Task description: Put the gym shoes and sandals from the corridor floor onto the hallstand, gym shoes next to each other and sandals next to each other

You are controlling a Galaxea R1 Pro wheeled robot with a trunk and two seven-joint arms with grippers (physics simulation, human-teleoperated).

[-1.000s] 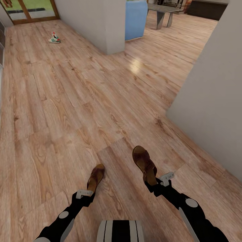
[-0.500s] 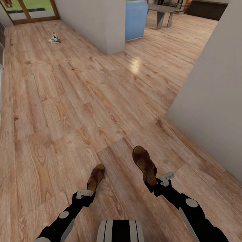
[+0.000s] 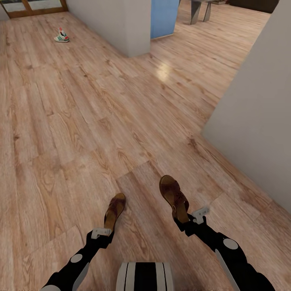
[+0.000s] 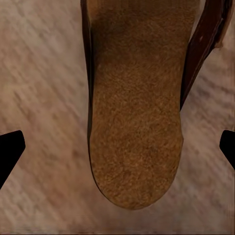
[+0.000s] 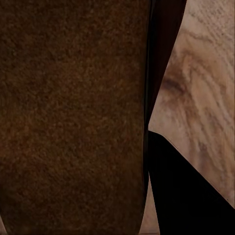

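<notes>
Only the right sandal is held, gripped at its heel end so that the toe projects forward and the sole is kept off the corridor floor (image 3: 72, 121). The left sandal (image 3: 114, 211) lies on the floor between the open fingers of the left pincer (image 3: 103, 233); in the left wrist view its tan footbed (image 4: 134, 112) is seen between the two dark fingertips (image 4: 10, 152), which stand apart at the frame edges, so it is not yet clamped. The right sandal (image 3: 174, 198) is held by the right pincer (image 3: 193, 218), with its dark footbed (image 5: 73, 117) pressed against one finger (image 5: 181, 191) in the right wrist view. One gym shoe (image 3: 61, 37) lies far down the corridor, near a white wall corner (image 3: 135, 28) and well apart from the robot. The hallstand is not identified in these views, and the step in hand is judged to be reaching down to pick up the left sandal; carrying both sandals together afterwards should allow them to be set side by side.
</notes>
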